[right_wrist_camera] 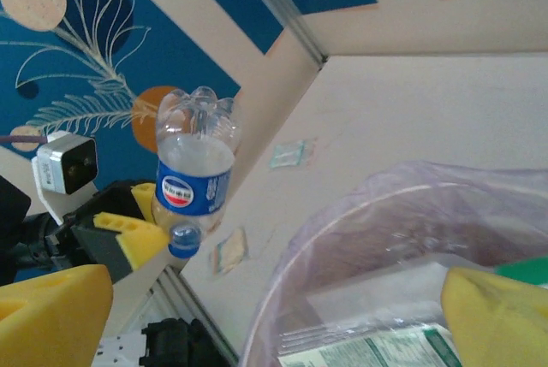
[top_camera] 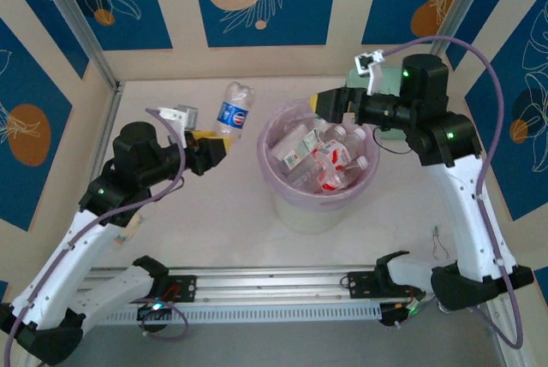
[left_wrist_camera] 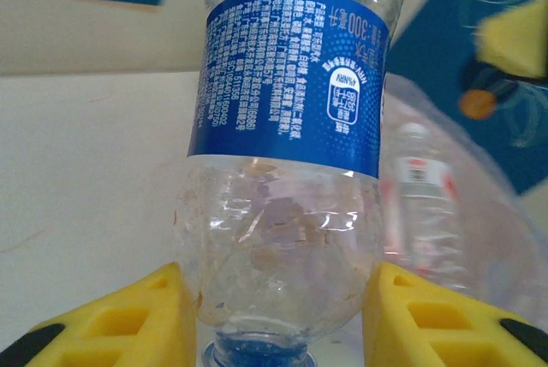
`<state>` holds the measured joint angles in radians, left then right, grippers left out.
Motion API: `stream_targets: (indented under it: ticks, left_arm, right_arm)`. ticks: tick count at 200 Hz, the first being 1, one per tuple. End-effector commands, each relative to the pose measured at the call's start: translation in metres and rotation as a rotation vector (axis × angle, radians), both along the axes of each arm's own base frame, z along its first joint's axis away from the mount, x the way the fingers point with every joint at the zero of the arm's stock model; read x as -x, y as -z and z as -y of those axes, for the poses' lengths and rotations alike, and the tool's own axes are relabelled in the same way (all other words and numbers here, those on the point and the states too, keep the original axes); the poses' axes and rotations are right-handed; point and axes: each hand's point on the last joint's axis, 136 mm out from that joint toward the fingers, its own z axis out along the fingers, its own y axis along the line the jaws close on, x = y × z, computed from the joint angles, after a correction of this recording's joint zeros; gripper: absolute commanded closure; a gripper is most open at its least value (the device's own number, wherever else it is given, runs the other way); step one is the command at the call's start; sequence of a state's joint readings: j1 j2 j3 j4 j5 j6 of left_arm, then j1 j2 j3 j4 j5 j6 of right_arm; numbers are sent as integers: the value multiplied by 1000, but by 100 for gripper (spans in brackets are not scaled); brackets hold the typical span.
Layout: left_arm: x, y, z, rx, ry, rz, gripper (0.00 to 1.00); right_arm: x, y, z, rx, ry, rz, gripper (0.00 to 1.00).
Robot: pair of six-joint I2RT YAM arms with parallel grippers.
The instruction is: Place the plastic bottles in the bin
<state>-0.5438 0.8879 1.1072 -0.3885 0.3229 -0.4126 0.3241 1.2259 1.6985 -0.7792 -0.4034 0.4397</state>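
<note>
Left claw (left_wrist_camera: 274,324) grips one bottle (left_wrist_camera: 291,119); perhaps six binned.

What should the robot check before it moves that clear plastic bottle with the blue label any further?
1. Grip: the left gripper has its yellow fingers pressed on both sides of the clear plastic bottle with the blue label, near the cap end. Ok.
2. Blue cap on the bottle: ok.
3. Bottle above the round white bin with the pink bag: not ok, it is to the left of the rim.
4. Path over the bin: not ok, the right gripper hangs open over the far rim.
5. Room inside: probably ok, since the bottles in the bin lie below the rim.
</note>
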Motion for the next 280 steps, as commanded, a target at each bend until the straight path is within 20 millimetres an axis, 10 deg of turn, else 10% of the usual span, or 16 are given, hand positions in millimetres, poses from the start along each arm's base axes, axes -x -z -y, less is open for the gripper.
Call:
stream_targets:
  ticks: [1,64,118,159,211,280]
  left_arm:
    - [25,-33,34,66,201,96,60]
    - [36,-44,63,83,282,154,59]
    - [23,-42,71,81,262,129,59]
    - [-1,-44,63,77,125,98,24]
    - [-36,6,58,-38,-61,-116,7]
    - [-43,63,82,-113,-61,-243,5]
  right_arm:
    - [5,-9,-19,-9,-56,-3,1]
    - [-5,12,-58,81,-127,-40,0]
    - [1,13,-57,78,-124,-32,38]
    - [-2,-19,-32,50,-38,74,58]
    - [-43,-43,61,149,363,333,82]
    - [-69,-10,35,312,258,315,87]
